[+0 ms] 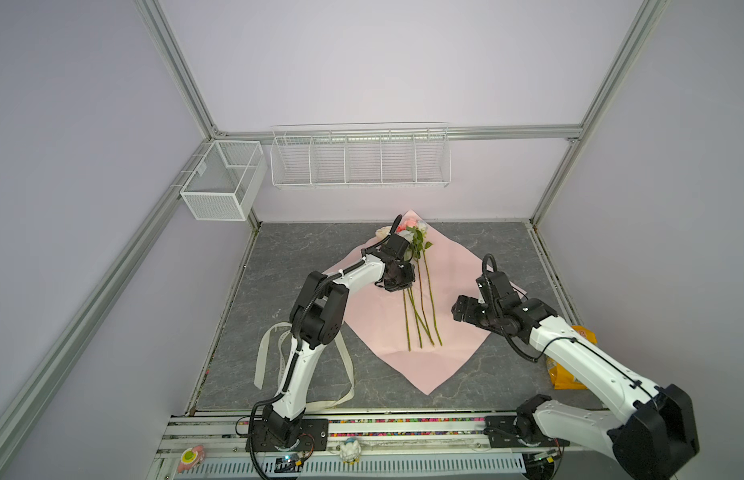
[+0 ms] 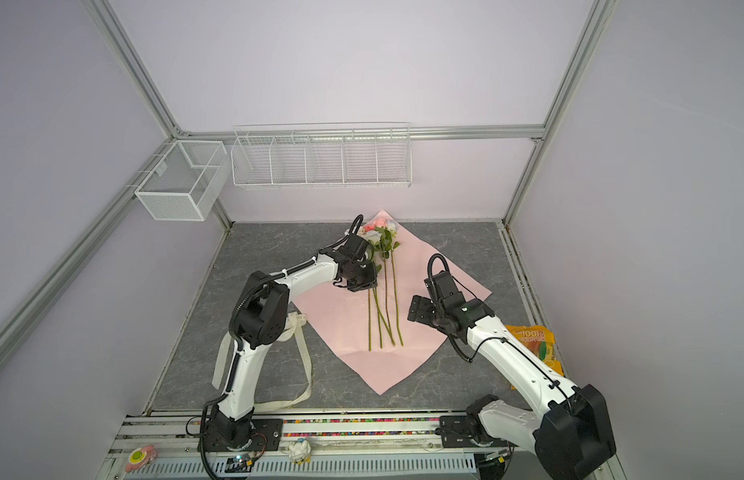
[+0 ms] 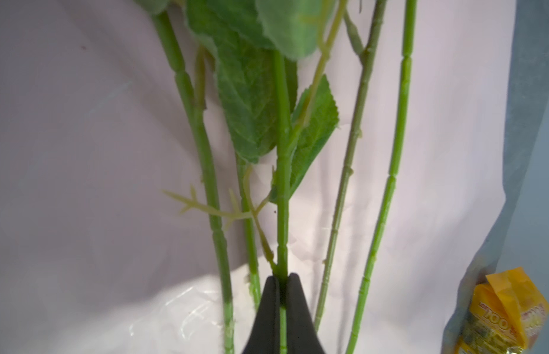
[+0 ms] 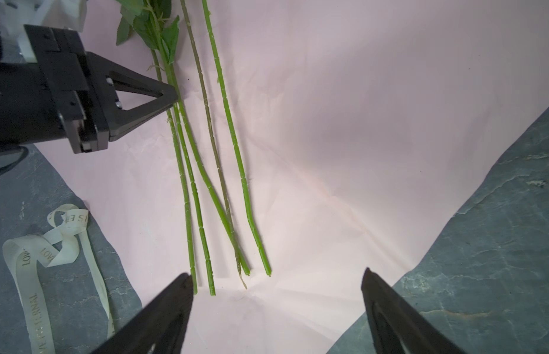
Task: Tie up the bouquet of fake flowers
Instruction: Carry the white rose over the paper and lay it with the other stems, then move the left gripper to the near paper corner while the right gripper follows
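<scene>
A cream printed ribbon lies looped on the grey tabletop; a yellow packet (snacks, perhaps) lies apart.

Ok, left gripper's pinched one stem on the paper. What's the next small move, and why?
Probably lower the open right gripper over the loose stem ends and nudge them together. The left gripper is shut on only one fake-flower stem; the other four lie loose on the pink paper, slightly apart at the cut ends.

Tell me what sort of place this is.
Probably a robot lab cell, not a florist's: aluminium frame with plain walls, left arm and right arm bolted to a rail, wire baskets hung behind.
</scene>
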You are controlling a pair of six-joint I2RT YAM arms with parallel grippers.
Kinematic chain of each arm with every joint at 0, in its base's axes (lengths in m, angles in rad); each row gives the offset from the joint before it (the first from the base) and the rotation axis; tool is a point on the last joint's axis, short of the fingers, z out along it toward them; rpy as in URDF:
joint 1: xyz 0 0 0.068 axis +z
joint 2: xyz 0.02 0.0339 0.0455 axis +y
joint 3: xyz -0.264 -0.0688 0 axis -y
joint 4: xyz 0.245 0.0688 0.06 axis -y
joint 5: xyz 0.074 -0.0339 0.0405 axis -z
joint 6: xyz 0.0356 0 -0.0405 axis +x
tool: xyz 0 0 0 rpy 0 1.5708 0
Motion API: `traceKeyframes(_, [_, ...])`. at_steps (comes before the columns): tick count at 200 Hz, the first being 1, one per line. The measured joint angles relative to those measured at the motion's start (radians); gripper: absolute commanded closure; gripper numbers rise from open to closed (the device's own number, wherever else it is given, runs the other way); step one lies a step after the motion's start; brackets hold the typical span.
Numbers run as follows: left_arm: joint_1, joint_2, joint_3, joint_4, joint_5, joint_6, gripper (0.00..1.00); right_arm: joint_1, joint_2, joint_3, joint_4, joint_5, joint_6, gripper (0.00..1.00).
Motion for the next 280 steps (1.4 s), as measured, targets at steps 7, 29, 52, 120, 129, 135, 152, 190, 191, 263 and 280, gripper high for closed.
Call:
traceKeyframes(7, [0.000,0.002,0.007,-0.014,-0.009,0.007,0.86,0.000,0.000,0.000,0.005,-0.005,-0.001,0.11])
traceKeyframes(29, [0.000,-0.003,0.016,-0.044,-0.034,0.036,0.77,0.000,-0.009,-0.004,0.033,-0.027,-0.004,0.11])
traceKeyframes(52, [0.000,-0.008,0.023,-0.058,-0.042,0.057,0.70,0.000,-0.016,-0.006,0.058,-0.050,-0.008,0.11])
traceKeyframes(120, [0.000,-0.296,-0.170,0.011,-0.052,0.083,0.58,0.000,-0.122,-0.058,0.031,-0.097,-0.044,0.11])
traceKeyframes(129, [0.000,-0.377,-0.243,0.048,-0.060,0.084,0.57,0.000,-0.154,-0.082,-0.004,-0.088,-0.050,0.11])
traceKeyframes(135, [0.000,-0.431,-0.287,0.071,-0.067,0.087,0.57,0.000,-0.174,-0.095,-0.032,-0.080,-0.055,0.11])
traceKeyframes(152, [0.000,-0.564,-0.410,0.142,-0.083,0.090,0.57,0.000,-0.236,-0.139,-0.099,-0.072,-0.064,0.11])
traceKeyframes(190, [-0.003,-0.768,-0.689,0.320,-0.082,0.082,0.57,0.058,-0.386,-0.256,-0.206,-0.094,-0.029,0.11])
traceKeyframes(191, [-0.003,-0.772,-0.698,0.325,-0.082,0.081,0.57,0.063,-0.390,-0.261,-0.209,-0.095,-0.024,0.11])
traceKeyframes(263, [-0.005,-0.919,-0.909,0.410,-0.079,0.034,0.57,0.167,-0.438,-0.272,-0.279,-0.090,0.098,0.11])
traceKeyframes(280, [-0.006,-0.976,-0.960,0.419,-0.074,0.019,0.57,0.172,-0.436,-0.241,-0.282,-0.090,0.098,0.11])
